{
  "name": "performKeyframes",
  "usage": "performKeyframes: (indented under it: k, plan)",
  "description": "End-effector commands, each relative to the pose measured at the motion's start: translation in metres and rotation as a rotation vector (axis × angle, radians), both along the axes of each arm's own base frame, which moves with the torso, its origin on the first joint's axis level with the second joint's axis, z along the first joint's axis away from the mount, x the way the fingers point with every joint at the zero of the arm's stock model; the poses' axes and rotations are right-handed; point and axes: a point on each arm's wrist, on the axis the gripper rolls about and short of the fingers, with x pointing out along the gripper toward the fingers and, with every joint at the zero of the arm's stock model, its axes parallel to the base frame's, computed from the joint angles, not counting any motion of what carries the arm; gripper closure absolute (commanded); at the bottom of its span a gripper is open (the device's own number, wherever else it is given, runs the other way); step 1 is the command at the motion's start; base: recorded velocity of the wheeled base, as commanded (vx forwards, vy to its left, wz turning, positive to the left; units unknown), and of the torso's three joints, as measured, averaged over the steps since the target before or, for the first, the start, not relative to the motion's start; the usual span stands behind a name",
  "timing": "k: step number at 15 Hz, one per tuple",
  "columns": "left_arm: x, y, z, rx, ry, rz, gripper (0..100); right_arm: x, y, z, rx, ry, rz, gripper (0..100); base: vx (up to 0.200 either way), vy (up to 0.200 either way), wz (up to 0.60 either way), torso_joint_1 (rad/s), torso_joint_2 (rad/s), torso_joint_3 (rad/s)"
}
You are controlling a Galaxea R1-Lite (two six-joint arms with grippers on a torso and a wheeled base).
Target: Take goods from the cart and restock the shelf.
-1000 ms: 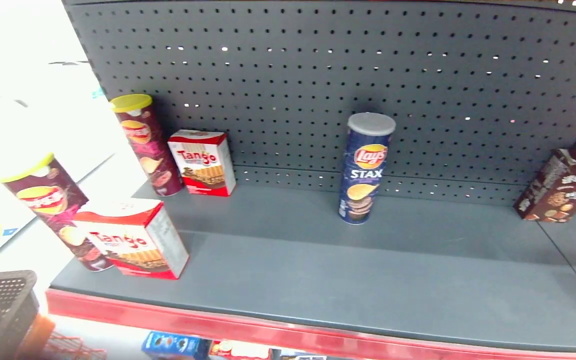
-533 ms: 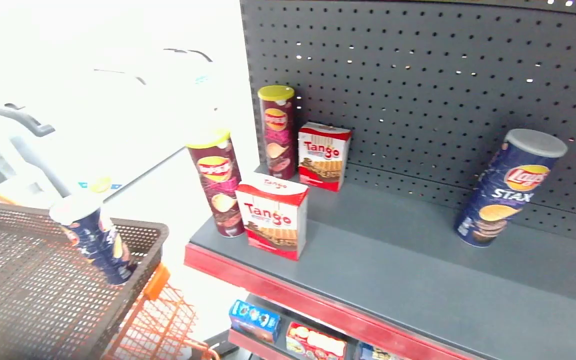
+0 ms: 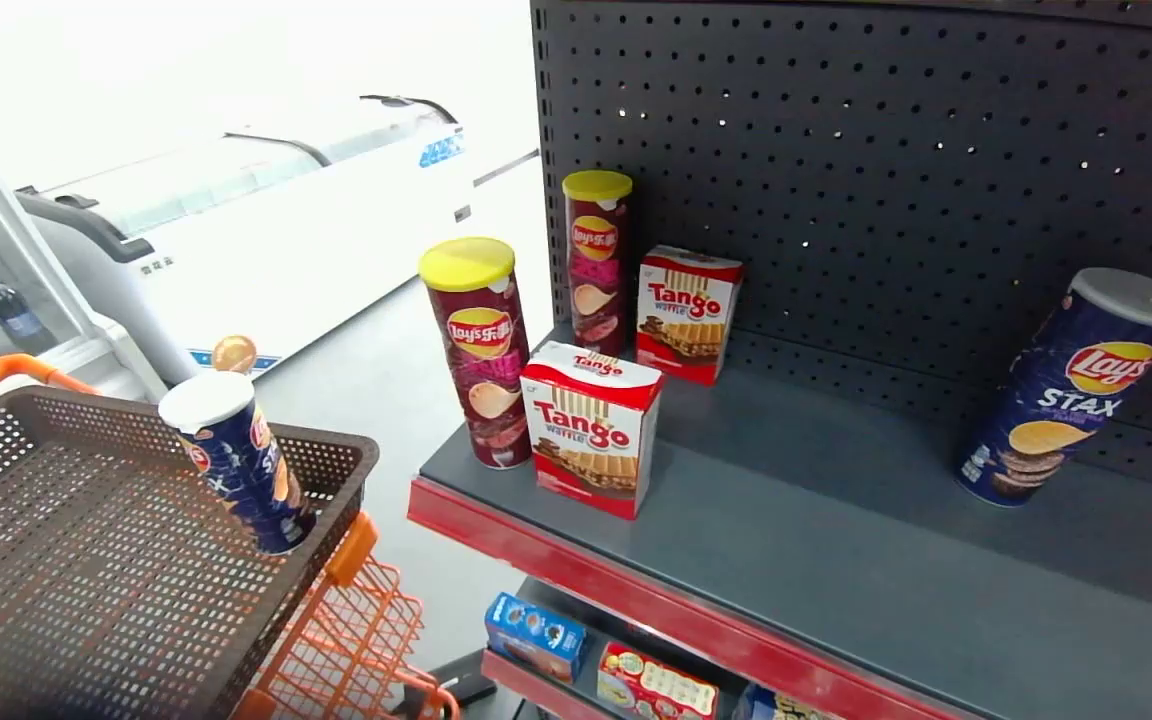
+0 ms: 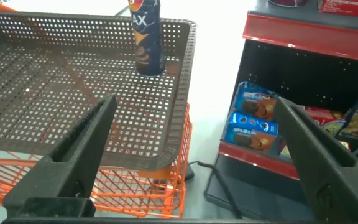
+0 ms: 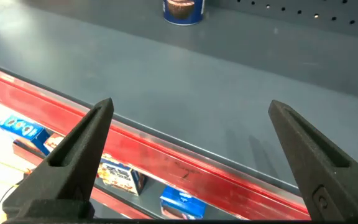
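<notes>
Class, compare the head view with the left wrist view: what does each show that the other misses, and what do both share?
Head view adds: the black pegboard wall, a grey-lidded dark blue can on the grey shelf, and a white chest freezer. Left wrist view adds: the left gripper, fingers open. Shared: the dark blue chip can standing in the brown mesh cart basket, and a blue biscuit box on the lower shelf.

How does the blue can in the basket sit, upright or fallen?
Upright: the blue can stands on its base on the basket floor, white lid uppermost.
</notes>
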Motion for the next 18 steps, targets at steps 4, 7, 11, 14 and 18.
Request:
performKeyframes:
  k: [4,7,11,14,18]
  plan:
    - [0.000,0.000,0.000,0.000,0.001,-0.002,0,0.000,0.000,0.000,0.000,0.000,-0.001,0,0.000,0.000,0.00,0.000,0.00,0.000]
    - [0.000,0.000,0.000,0.000,0.005,0.009,0,0.000,0.000,0.000,0.000,0.000,-0.001,0,0.000,0.000,0.00,0.000,0.00,0.000]
    - [0.006,0.002,0.039,0.087,0.032,0.002,0,0.000,0.000,0.000,0.000,0.000,-0.001,0,0.000,0.000,0.00,0.000,0.00,0.000]
    - [0.036,0.001,0.076,0.039,0.123,0.071,0,0.000,0.000,0.000,0.000,0.000,-0.001,0,0.000,0.000,0.00,0.000,0.00,0.000]
    - [0.101,0.008,0.105,0.003,0.269,0.089,0,0.000,0.000,0.000,0.000,0.000,-0.001,0,0.000,0.000,0.00,0.000,0.00,0.000]
